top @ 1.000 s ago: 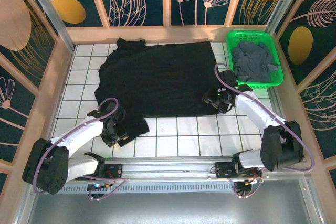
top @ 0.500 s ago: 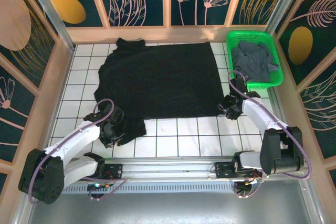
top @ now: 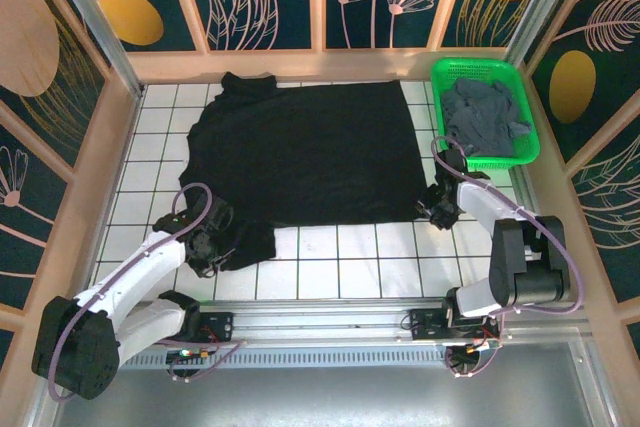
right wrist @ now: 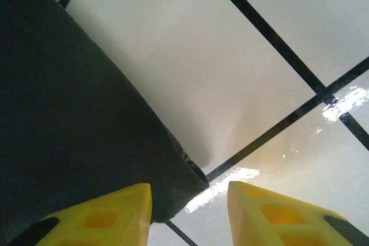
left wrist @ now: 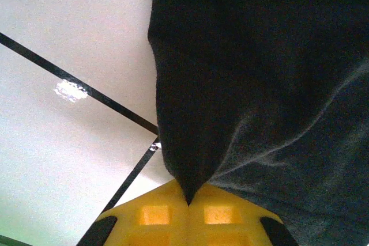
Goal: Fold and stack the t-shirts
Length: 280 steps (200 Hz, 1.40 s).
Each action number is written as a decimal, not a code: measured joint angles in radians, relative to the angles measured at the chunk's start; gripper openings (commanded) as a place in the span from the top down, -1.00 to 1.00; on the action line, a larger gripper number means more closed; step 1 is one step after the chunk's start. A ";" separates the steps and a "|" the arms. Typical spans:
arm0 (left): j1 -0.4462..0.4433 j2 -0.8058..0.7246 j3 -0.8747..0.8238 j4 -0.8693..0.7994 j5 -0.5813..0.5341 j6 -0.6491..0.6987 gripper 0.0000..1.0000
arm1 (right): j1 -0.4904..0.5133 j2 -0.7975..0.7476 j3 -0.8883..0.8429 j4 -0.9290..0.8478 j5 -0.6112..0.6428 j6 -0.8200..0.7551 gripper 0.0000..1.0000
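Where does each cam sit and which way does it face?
Top external: above and behind the bases, looking down on the table; both arms show, with the left gripper and right gripper at the black tee's near corners.
Left wrist: on the left arm, looking down its fingers, which are shut on a tee corner.
Right wrist: on the right arm, looking down at the tee's edge and the table; its fingers are apart.
Shared: all three see the black tee and the table.

Bright, even overhead light; glare patches gleam on the glossy white desk (right wrist: pixel 230 56); wrist views soft, the black t-shirt (left wrist: pixel 259 56) nearly featureless.
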State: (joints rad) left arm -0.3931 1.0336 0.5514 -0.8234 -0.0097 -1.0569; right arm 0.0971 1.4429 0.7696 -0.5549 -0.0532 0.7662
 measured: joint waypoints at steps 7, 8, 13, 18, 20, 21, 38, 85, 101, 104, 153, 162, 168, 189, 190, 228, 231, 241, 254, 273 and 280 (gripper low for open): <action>0.000 0.002 0.000 0.000 0.000 0.000 1.00 | 0.000 0.004 0.000 0.007 0.000 0.000 0.32; 0.000 0.002 0.000 0.000 0.000 0.000 1.00 | 0.000 0.005 0.000 0.008 0.000 0.000 0.32; 0.000 0.003 0.000 0.000 -0.001 0.000 1.00 | 0.000 0.011 0.000 0.013 -0.001 0.003 0.37; 0.000 0.005 0.001 0.000 -0.002 0.000 1.00 | 0.000 0.021 0.000 0.020 0.000 0.002 0.40; 0.000 0.005 0.001 0.000 -0.002 0.000 1.00 | 0.000 0.023 0.000 0.021 -0.001 0.003 0.41; 0.000 0.005 0.001 0.000 -0.002 0.000 1.00 | 0.000 0.026 0.000 0.022 0.000 0.002 0.42; 0.000 0.008 0.001 0.000 -0.003 0.000 1.00 | 0.000 0.067 0.000 0.035 -0.002 0.003 0.52; 0.000 -0.020 0.002 -0.036 -0.003 -0.014 1.00 | 0.016 0.083 0.020 0.039 0.010 0.025 1.00; 0.000 -0.050 0.002 -0.064 -0.003 -0.022 1.00 | 0.030 0.071 0.019 0.022 0.028 0.026 1.00; 0.000 -0.056 0.002 -0.070 -0.002 -0.023 1.00 | 0.034 0.065 0.018 0.016 0.030 0.026 1.00; 0.000 -0.139 0.082 -0.196 -0.002 -0.053 1.00 | 0.116 -0.112 0.000 -0.116 0.061 0.045 1.00; 0.000 -0.146 0.103 -0.202 -0.002 -0.057 1.00 | 0.128 -0.140 0.000 -0.130 0.061 0.050 1.00; 0.000 -0.146 0.115 -0.202 -0.003 -0.063 1.00 | 0.132 -0.150 0.000 -0.135 0.060 0.053 1.00; 0.000 -0.113 0.164 -0.195 -0.020 -0.072 1.00 | 0.134 -0.138 0.002 -0.137 0.061 0.055 1.00; 0.000 -0.109 0.168 -0.193 -0.023 -0.072 1.00 | 0.134 -0.135 0.003 -0.137 0.061 0.055 1.00; 0.000 0.092 0.372 -0.122 -0.087 -0.056 1.00 | 0.109 -0.035 0.103 -0.145 0.047 0.055 1.00; 0.001 0.111 0.393 -0.111 -0.091 -0.053 1.00 | 0.105 -0.028 0.115 -0.145 0.047 0.053 1.00; 0.007 0.166 0.459 -0.071 -0.103 -0.041 1.00 | 0.091 -0.002 0.158 -0.143 0.040 0.052 1.00; 0.023 0.227 0.534 -0.023 -0.108 -0.021 1.00 | 0.072 0.038 0.215 -0.134 0.029 0.051 1.00; 0.063 0.313 0.639 0.029 -0.113 0.016 1.00 | 0.048 0.104 0.294 -0.123 0.015 0.044 1.00; 0.079 0.340 0.671 0.042 -0.114 0.031 1.00 | 0.040 0.130 0.323 -0.123 0.008 0.043 1.00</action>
State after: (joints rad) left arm -0.3145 1.3735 1.2224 -0.7815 -0.1242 -1.0260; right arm 0.1375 1.5730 1.0924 -0.6777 -0.0448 0.8097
